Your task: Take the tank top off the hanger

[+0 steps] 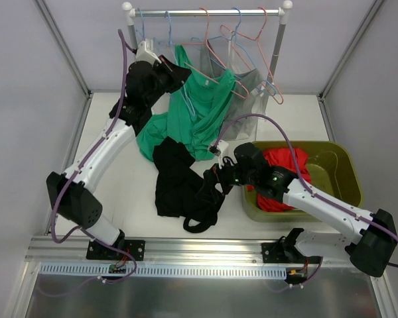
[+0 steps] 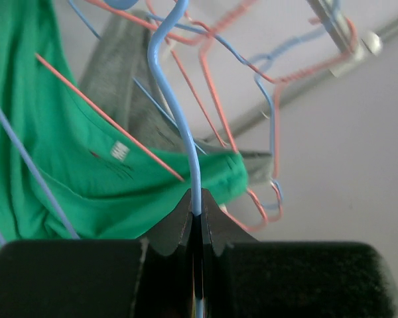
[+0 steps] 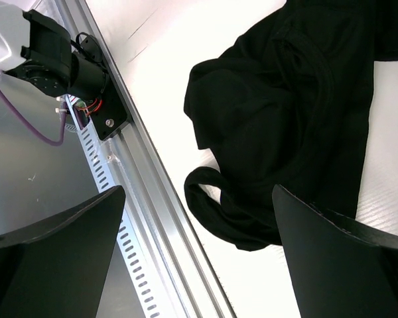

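- Top view: the left tool (image 1: 164,66) is raised near the rail (image 1: 205,12). The green tank top (image 1: 199,112) starts just beside it and spills toward 5 o'clock, its lower part bunched on the table (image 1: 136,199).
- Same view: the right tool (image 1: 219,177) sits at the 3 o'clock edge of a black garment (image 1: 179,182). At its 3 o'clock is a bin (image 1: 341,175) holding red cloth (image 1: 285,165).
- Left wrist view: the left tool (image 2: 196,215) is clamped tight on the wire of a blue hanger (image 2: 176,112). The green tank top (image 2: 60,172) fills 9 to 11 o'clock, with hanger wires crossing it.
- Right wrist view: the right tool (image 3: 199,192) has its jaws spread wide, holding nothing. The black garment (image 3: 285,112) lies crumpled toward 1 o'clock on the table (image 3: 152,46).
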### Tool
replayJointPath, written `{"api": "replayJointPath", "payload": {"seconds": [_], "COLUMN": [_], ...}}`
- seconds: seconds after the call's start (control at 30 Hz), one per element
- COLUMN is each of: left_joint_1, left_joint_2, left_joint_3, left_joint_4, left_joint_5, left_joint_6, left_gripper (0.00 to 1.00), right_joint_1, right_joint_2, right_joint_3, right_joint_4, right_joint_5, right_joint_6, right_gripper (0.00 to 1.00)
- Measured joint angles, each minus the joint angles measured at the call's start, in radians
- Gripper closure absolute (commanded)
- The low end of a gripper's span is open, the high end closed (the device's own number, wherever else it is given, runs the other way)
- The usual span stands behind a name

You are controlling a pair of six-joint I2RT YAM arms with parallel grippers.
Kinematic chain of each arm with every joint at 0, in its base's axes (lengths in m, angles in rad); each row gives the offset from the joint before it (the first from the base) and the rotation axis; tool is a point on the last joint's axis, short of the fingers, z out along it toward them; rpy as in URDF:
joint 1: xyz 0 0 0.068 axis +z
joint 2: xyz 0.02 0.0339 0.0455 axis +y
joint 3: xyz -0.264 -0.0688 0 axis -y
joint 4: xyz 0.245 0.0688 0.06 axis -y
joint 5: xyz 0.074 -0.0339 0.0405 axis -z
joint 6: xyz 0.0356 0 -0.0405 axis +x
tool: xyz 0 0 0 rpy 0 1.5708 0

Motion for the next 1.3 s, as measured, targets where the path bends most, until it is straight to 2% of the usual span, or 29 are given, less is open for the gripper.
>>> {"api": "replayJointPath", "payload": {"seconds": [0.13,0.4,0.73,1.0,1.03,1.13,1.2,1.27,1.3], "left_joint_1": [0.05,0.112,0.133,0.212,0.213,0.212,0.212,0.208,0.208], "left_joint_2": [0.119,0.237,0.24,0.256,0.257,0.257,0.257,0.252,0.247], "left_joint_3": [0.127,0.306,0.313,0.295,0.284,0.259,0.251,0.245,0.238], "left_joint_4": [-0.057,-0.109,-0.118,-0.115,-0.117,-0.124,-0.124,-0.125,-0.124], "left_joint_5": [0.0,0.058,0.101,0.133,0.137,0.157,0.166,0.178,0.181], "left_joint_6": [-0.015,-0.025,-0.026,-0.077,-0.084,-0.093,-0.093,-0.088,-0.087], "left_gripper": [1.0,1.0,1.0,1.0,0.91,0.83,0.62,0.31,0.02], "right_joint_1": [0.0,0.0,0.0,0.0,0.0,0.0,-0.001,-0.002,-0.004], "right_joint_2": [0.0,0.037,0.151,0.186,0.192,0.215,0.241,0.282,0.307], "right_joint_3": [0.0,0.014,0.048,0.08,0.087,0.109,0.127,0.146,0.156], "right_joint_4": [0.0,0.001,0.01,0.031,0.032,0.039,0.045,0.05,0.051], "right_joint_5": [-0.007,-0.04,-0.069,-0.076,-0.076,-0.066,-0.044,-0.012,0.007], "right_joint_6": [0.001,0.002,0.002,0.009,0.014,0.021,0.021,0.021,0.021], "right_gripper": [0.0,0.0,0.01,0.01,0.01,0.0,0.01,0.01,0.01]}}
